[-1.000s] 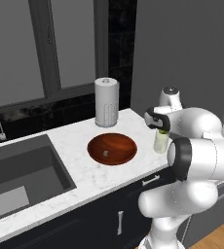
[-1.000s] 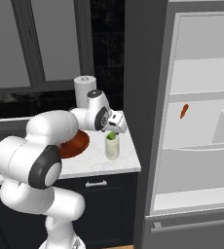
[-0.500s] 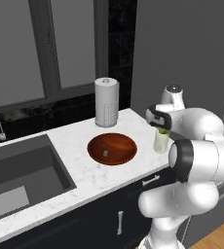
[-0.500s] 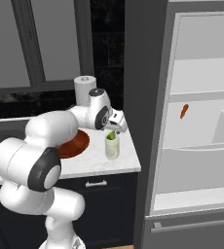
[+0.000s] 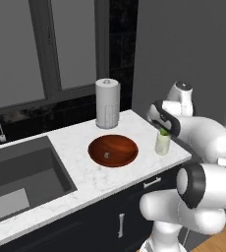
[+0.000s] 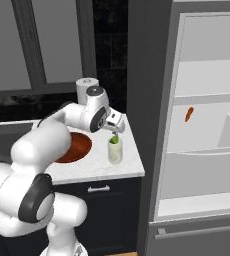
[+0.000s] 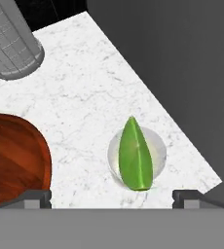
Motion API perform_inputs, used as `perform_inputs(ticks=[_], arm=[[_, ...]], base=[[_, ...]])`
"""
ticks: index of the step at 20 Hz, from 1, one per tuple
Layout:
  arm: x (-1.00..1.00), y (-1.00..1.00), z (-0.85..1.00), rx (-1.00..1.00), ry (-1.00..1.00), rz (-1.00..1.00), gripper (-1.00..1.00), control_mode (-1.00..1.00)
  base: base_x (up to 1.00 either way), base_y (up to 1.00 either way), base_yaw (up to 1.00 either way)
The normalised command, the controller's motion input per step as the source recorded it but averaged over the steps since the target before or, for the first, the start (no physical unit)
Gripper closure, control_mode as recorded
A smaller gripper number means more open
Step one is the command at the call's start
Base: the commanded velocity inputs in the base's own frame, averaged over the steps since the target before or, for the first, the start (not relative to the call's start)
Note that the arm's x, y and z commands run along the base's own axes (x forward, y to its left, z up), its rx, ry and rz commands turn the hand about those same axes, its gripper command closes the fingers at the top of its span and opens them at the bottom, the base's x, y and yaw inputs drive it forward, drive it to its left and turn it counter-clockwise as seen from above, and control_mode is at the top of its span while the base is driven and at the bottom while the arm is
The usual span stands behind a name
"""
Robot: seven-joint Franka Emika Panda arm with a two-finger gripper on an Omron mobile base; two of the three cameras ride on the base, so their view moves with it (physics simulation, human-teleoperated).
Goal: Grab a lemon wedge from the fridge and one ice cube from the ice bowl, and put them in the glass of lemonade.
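Note:
The glass of lemonade (image 5: 162, 143) (image 6: 115, 152) (image 7: 158, 146) stands near the counter's right corner. A yellow-green lemon wedge (image 7: 136, 155) (image 6: 114, 140) (image 5: 164, 132) sticks up out of it, free of the fingers. My gripper (image 5: 166, 126) (image 6: 115, 131) (image 7: 113, 198) hovers just above the glass, open, with nothing between its fingertips. The reddish-brown ice bowl (image 5: 98, 147) (image 6: 82, 147) (image 7: 11, 155) lies left of the glass, and a small pale ice cube (image 5: 106, 156) rests inside it. The fridge (image 6: 207, 150) stands open on the right.
A white paper-towel roll (image 5: 107, 102) (image 6: 86, 84) (image 7: 9, 44) stands behind the bowl. The dark sink (image 5: 21, 172) is set into the counter's left end. An orange-red stick-like item (image 6: 188, 114) lies on a fridge shelf. The counter edge runs close to the glass.
The jaws have spread wider above the glass, and the lemon wedge sits loose in the glass. The arm has clearly moved.

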Motion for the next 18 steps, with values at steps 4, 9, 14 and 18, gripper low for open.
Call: perform_inputs(ticks=[4, 9, 14, 18], arm=[[-0.41, 0.88, 0.75, -0.04, 0.00, 0.09, -1.00, -1.00], [-0.66, 0.43, 0.51, -0.10, -0.04, 0.12, -1.00, -1.00], [-0.72, 0.07, 0.08, 0.02, -0.01, 0.21, -1.00, -1.00], [-0.49, 0.08, 0.14, 0.01, 0.00, 0.21, -1.00, -1.00]], base=[[0.00, 0.00, 0.00], [0.00, 0.00, 0.00], [0.00, 0.00, 0.00], [0.00, 0.00, 0.00]])
